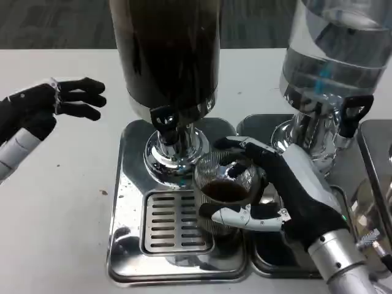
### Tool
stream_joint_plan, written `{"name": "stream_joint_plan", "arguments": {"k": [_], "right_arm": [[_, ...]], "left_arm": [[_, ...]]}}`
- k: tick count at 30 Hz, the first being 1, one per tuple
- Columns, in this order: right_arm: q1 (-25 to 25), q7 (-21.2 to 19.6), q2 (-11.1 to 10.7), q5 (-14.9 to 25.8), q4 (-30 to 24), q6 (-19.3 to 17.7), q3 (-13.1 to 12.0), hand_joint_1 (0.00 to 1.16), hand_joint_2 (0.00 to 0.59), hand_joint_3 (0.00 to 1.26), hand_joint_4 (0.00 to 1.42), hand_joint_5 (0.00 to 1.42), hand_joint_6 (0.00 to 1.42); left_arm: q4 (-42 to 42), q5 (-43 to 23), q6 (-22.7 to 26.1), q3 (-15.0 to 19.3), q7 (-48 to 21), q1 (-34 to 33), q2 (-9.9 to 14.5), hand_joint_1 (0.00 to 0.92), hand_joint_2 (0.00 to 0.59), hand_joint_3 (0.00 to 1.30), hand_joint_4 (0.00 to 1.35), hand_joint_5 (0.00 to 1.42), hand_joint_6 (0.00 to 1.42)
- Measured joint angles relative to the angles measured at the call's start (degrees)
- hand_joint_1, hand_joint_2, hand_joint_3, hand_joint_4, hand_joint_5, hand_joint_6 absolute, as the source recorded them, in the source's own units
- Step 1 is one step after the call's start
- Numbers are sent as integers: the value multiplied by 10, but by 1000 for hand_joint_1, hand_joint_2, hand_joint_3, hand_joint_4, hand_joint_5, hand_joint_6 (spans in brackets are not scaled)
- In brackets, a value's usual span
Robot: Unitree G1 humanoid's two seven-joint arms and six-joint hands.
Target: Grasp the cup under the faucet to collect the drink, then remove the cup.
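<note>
**Right hand on the cup, drink already in it**

The right hand (278, 193) is wrapped around the cup (223, 187), its fingers curved round the far side of the glass and its thumb lying across the near side, so the cup is held. The left hand (52, 104) hangs above the bare white surface (55, 208) well to the left of the machines, with its fingers loosely spread and nothing in them.

The cup is a clear ribbed glass standing on the metal drip tray (122, 202), just to the right of the slotted grate (174, 220). It sits slightly right of and in front of the black faucet (164, 117) of the dark drink dispenser (166, 52), close beside that dispenser's shiny base. A dark liquid lies in the bottom of the cup, filling perhaps the lower part; no stream can be made out falling from the faucet, though the reflections make that hard to be sure of. A second dispenser with clear liquid (334, 55) stands to the right, with its own black tap (352, 113).

As a judgement: the grasp looks made and some drink looks collected, so the first part of the task seems largely done. Since the cup is not squarely beneath the spout, either filling is over or the cup is beginning to leave. What remains is lifting it off the tray and carrying it away from the dispenser without tipping the liquid.
</note>
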Motion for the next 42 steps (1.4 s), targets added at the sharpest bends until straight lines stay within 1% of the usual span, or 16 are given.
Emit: {"name": "stream_joint_plan", "arguments": {"k": [7,12,17,20,23,25,30,35,36,39,42], "right_arm": [[16,-4,1,-3,-24,3,-8,814,222,353,476,700,924],[31,-5,1,-4,-44,8,-22,817,222,366,480,707,926],[59,-5,0,-4,-73,13,-34,819,223,375,491,708,926],[63,-5,0,-4,-84,15,-39,819,223,381,491,719,940],[69,-4,-2,-2,-103,19,-45,820,223,385,495,723,942],[71,-2,-3,0,-106,19,-46,820,223,387,496,724,942],[82,2,-8,2,-107,20,-48,820,223,390,498,725,951],[91,9,-10,5,-132,21,-48,820,224,390,498,725,960],[92,9,-11,5,-134,21,-48,816,234,391,498,725,964],[96,15,-15,10,-148,27,-49,814,238,391,498,730,965],[97,21,-18,13,-151,29,-51,813,239,394,498,732,965]], "left_arm": [[11,0,-9,-3,0,-4,0,0,124,355,362,419,345],[16,0,-11,-10,0,-6,0,0,124,354,357,419,345],[17,0,-17,-20,0,-5,-3,0,124,354,351,419,345],[16,0,-20,-22,0,0,-6,0,123,354,349,419,345],[14,0,-21,-25,0,13,-11,0,123,354,348,408,341],[8,1,-24,-25,4,20,-12,0,122,354,347,405,339],[-10,1,-32,-25,11,48,-16,0,123,354,341,403,338],[-28,1,-40,-25,16,70,-18,0,123,351,337,403,338],[-29,1,-40,-25,16,73,-18,0,123,350,336,401,338],[-34,2,-44,-25,16,83,-18,0,123,336,303,352,337],[-42,5,-62,-25,15,93,-17,0,129,305,246,277,313]]}}
